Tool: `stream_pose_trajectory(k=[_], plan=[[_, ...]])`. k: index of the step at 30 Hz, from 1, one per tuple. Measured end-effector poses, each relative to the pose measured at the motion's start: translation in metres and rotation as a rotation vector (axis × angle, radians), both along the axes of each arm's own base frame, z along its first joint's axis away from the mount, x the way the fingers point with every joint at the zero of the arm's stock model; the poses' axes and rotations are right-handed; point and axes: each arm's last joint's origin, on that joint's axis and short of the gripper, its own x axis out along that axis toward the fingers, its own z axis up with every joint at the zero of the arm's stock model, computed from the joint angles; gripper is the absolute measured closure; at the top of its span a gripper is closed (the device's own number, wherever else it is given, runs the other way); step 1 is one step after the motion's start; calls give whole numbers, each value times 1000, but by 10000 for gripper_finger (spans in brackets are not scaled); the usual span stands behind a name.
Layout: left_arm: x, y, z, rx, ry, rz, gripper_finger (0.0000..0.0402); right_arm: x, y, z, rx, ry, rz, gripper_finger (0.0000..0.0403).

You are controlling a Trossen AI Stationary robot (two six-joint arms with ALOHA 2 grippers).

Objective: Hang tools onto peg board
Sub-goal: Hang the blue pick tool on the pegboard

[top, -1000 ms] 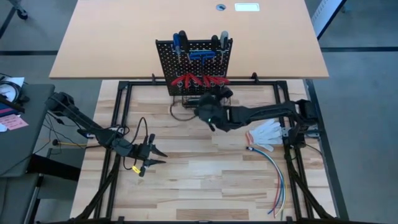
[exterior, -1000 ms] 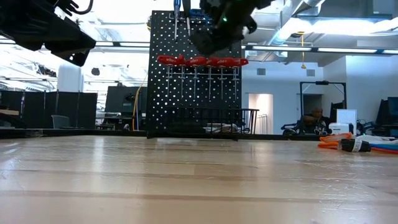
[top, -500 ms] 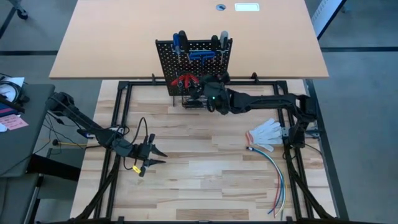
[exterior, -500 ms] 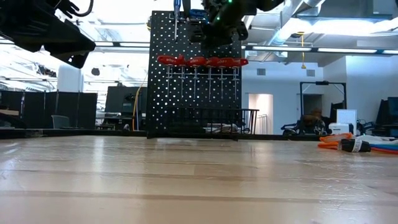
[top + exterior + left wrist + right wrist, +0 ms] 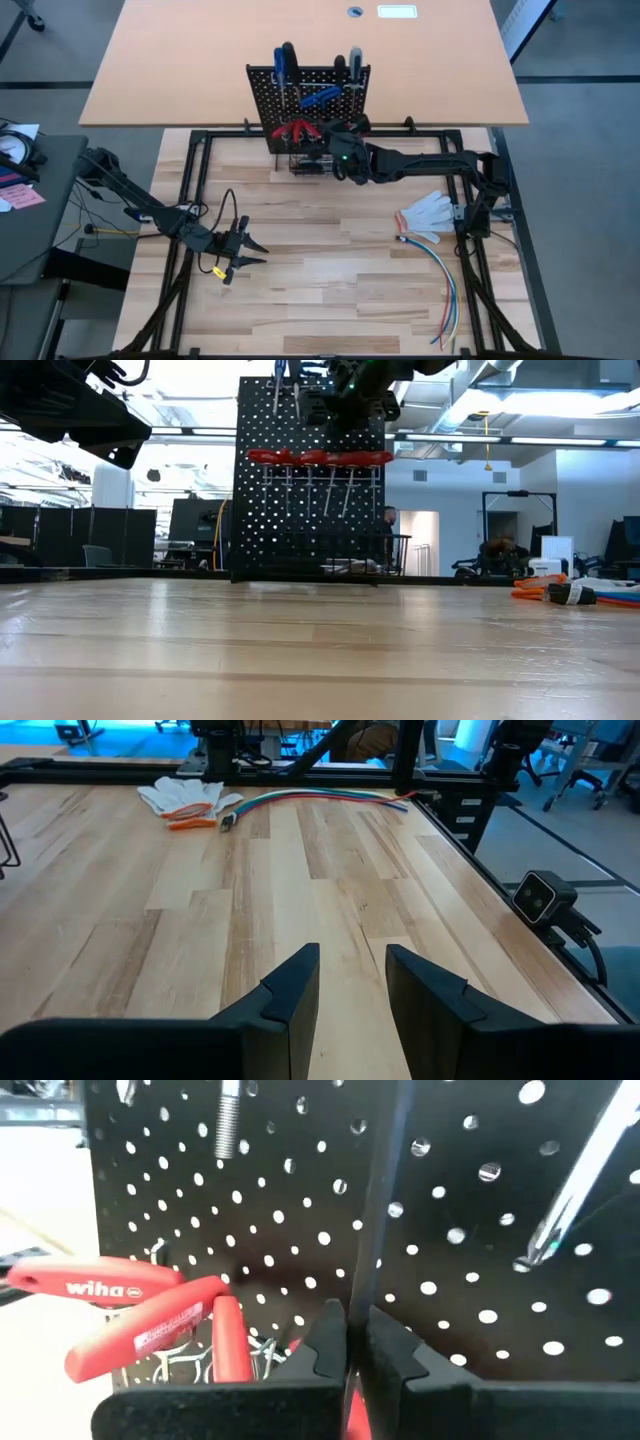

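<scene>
Tools crowd the peg board — task near done; right gripper pinched shut on a thin shaft, left gripper half-open, empty.

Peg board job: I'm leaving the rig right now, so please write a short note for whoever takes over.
Right gripper: shut, up against the peg board, pinching a thin dark shaft there.
Left gripper: slightly open, empty, waiting over the near left of the table.
Done: red-handled tools hang in a row on the board; screwdrivers stand in its top holders; a blue-handled tool sits askew.
Left: no loose tool shows on the table, only a glove and coloured wires. The board looks tilted, so check it.
</scene>
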Motion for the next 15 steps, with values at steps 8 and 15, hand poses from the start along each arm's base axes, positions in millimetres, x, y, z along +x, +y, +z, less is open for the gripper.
stream_pose_trajectory(k=[8, 15], plan=[[0, 0, 0, 0, 0, 0, 291, 1, 1, 1, 1, -2, 17, 389], [0, 0, 0, -4, 0, 1, 291, 1, 3, 1, 14, -30, 17, 389]])
